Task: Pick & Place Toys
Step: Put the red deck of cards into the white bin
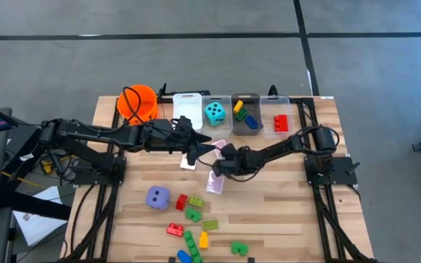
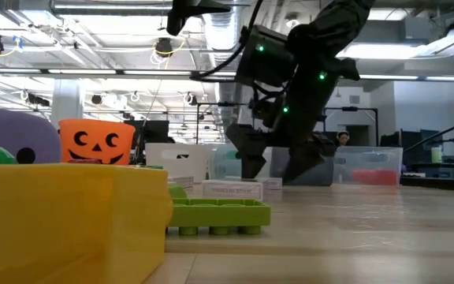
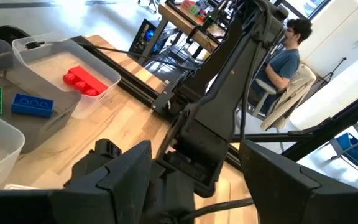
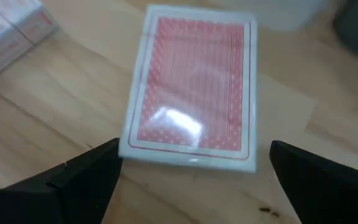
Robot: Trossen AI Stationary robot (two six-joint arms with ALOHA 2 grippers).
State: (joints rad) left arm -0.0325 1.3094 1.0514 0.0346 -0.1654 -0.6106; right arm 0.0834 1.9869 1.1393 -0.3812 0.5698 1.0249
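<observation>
A pink-backed pack of playing cards (image 4: 191, 93) lies flat on the wood just ahead of my right gripper (image 4: 197, 180). The gripper is open, with one finger on either side of the pack's near end, and touches nothing. A second pack (image 4: 5, 31) lies beside it. In the high view my right gripper (image 1: 219, 166) is at mid-table among pink packs (image 1: 216, 183) (image 1: 188, 162). My left gripper (image 1: 199, 150) hovers open just beyond it, holding nothing, raised over the table. A purple die (image 1: 158, 197) and loose bricks (image 1: 192, 214) rest near the front edge.
Along the far edge stand an orange bucket (image 1: 137, 102), a white bin (image 1: 186, 109), a clear bin with a teal die (image 1: 214, 113), a grey bin with bricks (image 1: 245, 118) and a clear bin with a red brick (image 1: 280, 120). A person sits beyond the table (image 3: 284, 56).
</observation>
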